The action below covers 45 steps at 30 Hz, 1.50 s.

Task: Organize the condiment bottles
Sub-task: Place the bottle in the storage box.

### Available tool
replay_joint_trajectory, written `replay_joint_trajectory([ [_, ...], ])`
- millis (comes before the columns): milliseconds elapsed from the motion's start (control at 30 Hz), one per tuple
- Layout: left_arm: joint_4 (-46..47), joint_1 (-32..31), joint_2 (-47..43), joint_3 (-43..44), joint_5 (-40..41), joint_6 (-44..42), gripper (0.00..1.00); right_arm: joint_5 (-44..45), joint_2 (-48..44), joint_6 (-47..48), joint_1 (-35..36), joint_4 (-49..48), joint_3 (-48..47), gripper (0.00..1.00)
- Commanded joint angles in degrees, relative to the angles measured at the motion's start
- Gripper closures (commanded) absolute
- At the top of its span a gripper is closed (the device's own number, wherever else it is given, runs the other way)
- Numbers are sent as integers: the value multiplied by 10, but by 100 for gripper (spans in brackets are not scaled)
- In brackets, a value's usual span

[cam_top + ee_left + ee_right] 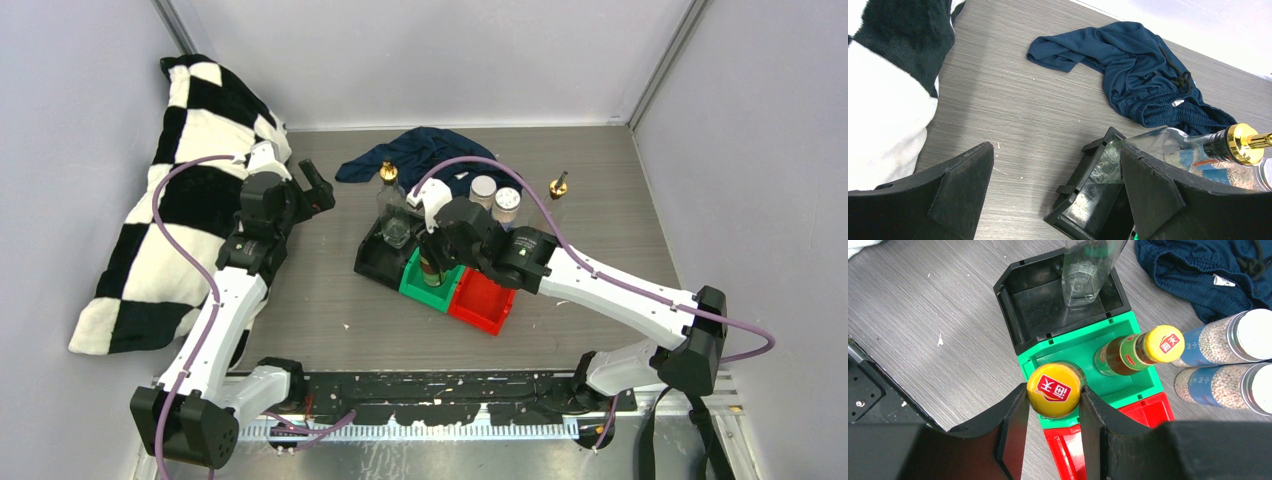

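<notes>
My right gripper (1054, 405) is shut on the yellow cap of a dark bottle (1054, 388) that stands in the green bin (1083, 347); in the top view the gripper (432, 262) is over that bin. A second yellow-capped bottle (1137, 353) stands in the same bin. A clear glass bottle with a gold top (391, 205) stands in the black bin (1038, 300). The other glass bottle (558, 186) and two white-capped jars (483, 190) (507, 204) stand on the table behind the bins. My left gripper (320, 192) is open and empty, left of the bins.
A red bin (483, 300) adjoins the green one on the right. A dark blue cloth (420, 155) lies behind the bins. A black-and-white checkered blanket (190, 200) fills the left side. Grey walls enclose the table.
</notes>
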<state>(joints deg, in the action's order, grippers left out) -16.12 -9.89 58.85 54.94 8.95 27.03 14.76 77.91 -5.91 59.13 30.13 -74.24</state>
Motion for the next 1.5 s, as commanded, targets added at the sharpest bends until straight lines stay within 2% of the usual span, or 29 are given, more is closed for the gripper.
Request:
replay_joint_trajectory([
  [0,26,-4,-4,-3,6,-2,3,22,-44,-3,2,-91,-5,99],
  [500,26,-6,-1,-2,9,-5,3,21,-54,-13,-5,-127,31,99],
  [1467,26,-8,4,-1,12,-7,3,-34,-51,-51,-61,-178,67,99],
])
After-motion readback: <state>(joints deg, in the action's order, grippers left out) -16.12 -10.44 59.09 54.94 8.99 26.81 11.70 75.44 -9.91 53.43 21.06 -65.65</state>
